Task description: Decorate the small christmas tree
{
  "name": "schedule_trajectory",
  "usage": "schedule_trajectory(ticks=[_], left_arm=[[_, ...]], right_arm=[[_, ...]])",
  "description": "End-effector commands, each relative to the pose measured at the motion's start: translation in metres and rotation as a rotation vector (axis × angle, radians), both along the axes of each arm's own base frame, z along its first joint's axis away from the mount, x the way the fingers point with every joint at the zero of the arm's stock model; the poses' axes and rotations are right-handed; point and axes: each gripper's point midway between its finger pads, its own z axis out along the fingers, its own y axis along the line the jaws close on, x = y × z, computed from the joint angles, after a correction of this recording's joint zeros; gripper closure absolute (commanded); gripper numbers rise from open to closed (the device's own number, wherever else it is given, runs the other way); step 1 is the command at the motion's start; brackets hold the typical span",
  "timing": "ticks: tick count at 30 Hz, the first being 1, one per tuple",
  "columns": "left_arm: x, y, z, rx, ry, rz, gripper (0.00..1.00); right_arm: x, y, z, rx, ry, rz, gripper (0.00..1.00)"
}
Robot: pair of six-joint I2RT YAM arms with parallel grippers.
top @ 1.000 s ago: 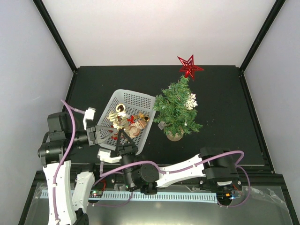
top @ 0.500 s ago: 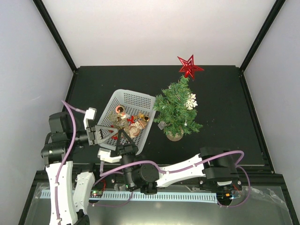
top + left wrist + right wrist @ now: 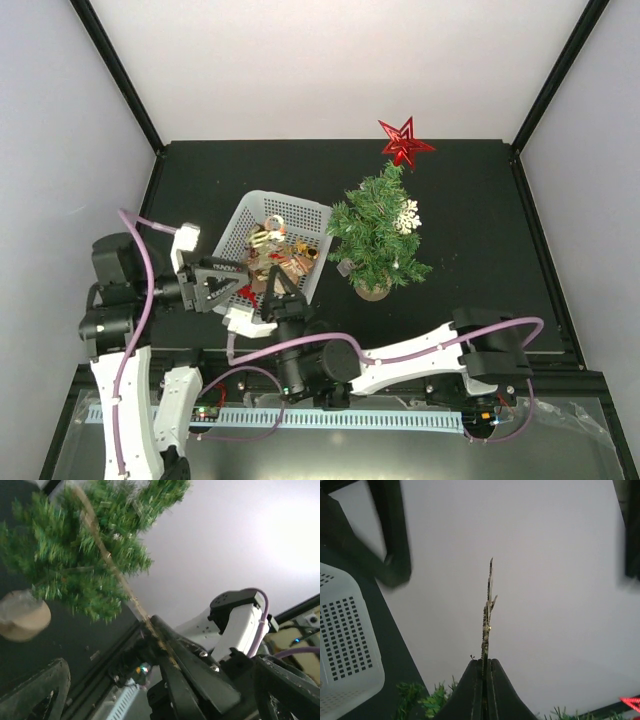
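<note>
- Nearest the arm bases, our right gripper (image 3: 281,292) sits at the near rim of the white basket (image 3: 292,206). Its jaws are clamped on a thin gold piece (image 3: 488,605).
- We only see that piece edge-on in the right wrist view, so we can't tell which ornament it is. From above we can't separate it from the pile in the basket.
- Just beside it, our left gripper (image 3: 232,285) is spread wide, with nothing between its fingers (image 3: 37,695). It points toward the right gripper and the tree.
- Several ornaments (image 3: 285,258) lie in the basket, so there is plenty left to hang.
- Beyond and just to the right of the basket, the small christmas tree (image 3: 378,238) stands upright on the black table (image 3: 470,200), on its tan base (image 3: 372,290).
- Already on the tree are a white snowflake (image 3: 407,217) on the right-hand branches, a small clear ornament at the lower left and a red star (image 3: 405,142) at the top.
- Most branches look bare from above.
- Our read is that we're early to mid task: at least three decorations are up, one is in hand and not yet on a branch, and the rest are in the basket.
- What's left is to carry the gold piece across to the tree, hook it on a free branch and let go, then repeat for the rest of the basket.
</note>
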Motion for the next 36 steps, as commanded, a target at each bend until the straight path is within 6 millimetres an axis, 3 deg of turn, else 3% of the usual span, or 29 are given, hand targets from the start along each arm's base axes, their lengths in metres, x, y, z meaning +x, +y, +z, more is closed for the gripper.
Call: schedule_trajectory(ticks=[1,3,7,12,16,22,31,36], left_arm=[[-0.001,0.008,0.028,0.241,-0.269,0.161,0.01],[0.002,0.015,0.036,0.346,-0.339,0.214,0.01],[0.018,0.028,0.032,0.487,-0.399,0.259,0.01],[0.018,0.025,0.027,0.485,-0.439,0.233,0.01],[0.010,0.021,0.028,0.458,-0.458,0.211,0.01],[0.004,0.019,0.021,0.449,-0.459,0.205,0.01],[-0.007,0.015,0.015,0.428,-0.483,0.213,0.01],[-0.013,0.014,0.012,0.424,-0.502,0.230,0.01]], right_arm=[[0.010,-0.064,0.046,0.442,0.113,-0.040,0.99],[0.013,-0.080,0.059,0.501,0.142,-0.049,0.99],[0.016,-0.105,0.085,0.628,0.209,-0.047,0.99],[0.025,-0.149,0.127,0.900,0.398,0.083,0.99],[0.033,-0.178,0.139,1.015,0.540,0.186,0.99],[0.035,-0.197,0.139,1.118,0.659,0.270,0.99],[0.022,-0.191,0.122,1.139,0.737,0.400,0.99],[0.025,-0.182,0.104,1.109,0.760,0.382,0.99]])
